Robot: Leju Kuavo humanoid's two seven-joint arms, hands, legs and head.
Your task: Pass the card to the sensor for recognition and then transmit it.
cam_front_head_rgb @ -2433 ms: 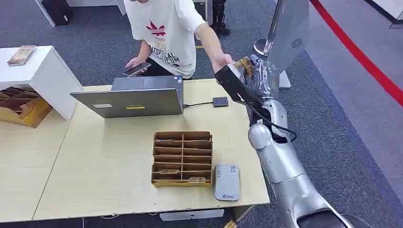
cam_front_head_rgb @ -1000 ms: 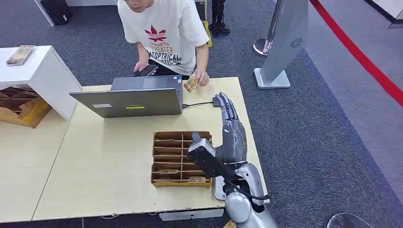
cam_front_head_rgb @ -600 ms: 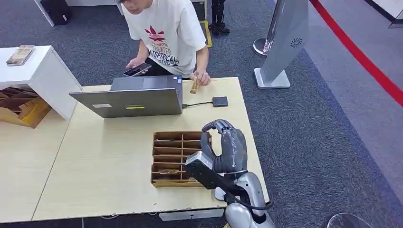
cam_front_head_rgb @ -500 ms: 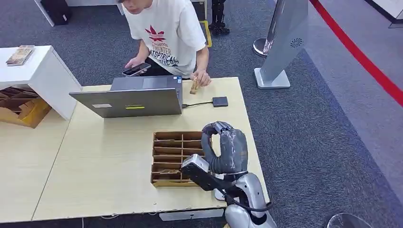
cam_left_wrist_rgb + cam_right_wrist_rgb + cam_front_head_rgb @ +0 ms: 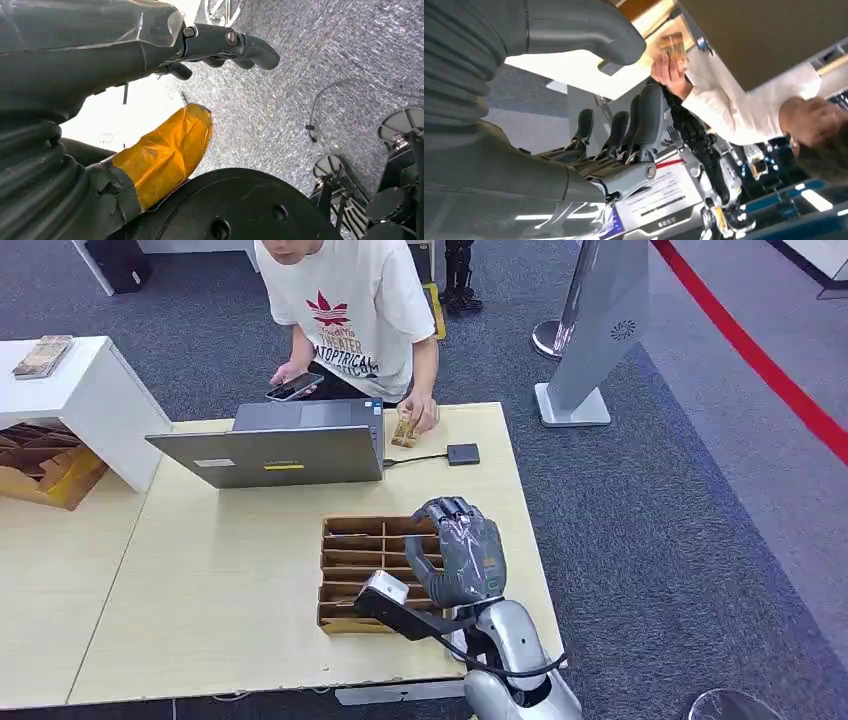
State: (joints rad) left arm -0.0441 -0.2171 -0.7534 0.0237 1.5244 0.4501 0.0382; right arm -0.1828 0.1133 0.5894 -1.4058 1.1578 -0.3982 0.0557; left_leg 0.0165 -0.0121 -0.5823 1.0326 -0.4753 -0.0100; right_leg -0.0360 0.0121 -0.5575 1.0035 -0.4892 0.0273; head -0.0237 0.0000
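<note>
Though person-held, card (image 5: pixel 403 430) beyond right hand (image 5: pixel 460 555)

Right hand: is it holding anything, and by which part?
Nothing. The right hand hovers over the slotted tray, fingers apart. The person's hand holds the card by its upper edge.

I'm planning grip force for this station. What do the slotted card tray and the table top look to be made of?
The slotted card tray looks like brown corrugated cardboard: matte, with thin flat dividers and raw tan edges. The table top seems to be pale wood-look laminate or veneer: smooth, light beige, with faint grain and a straight seam on the left. Which of the two cannot be told.
</note>
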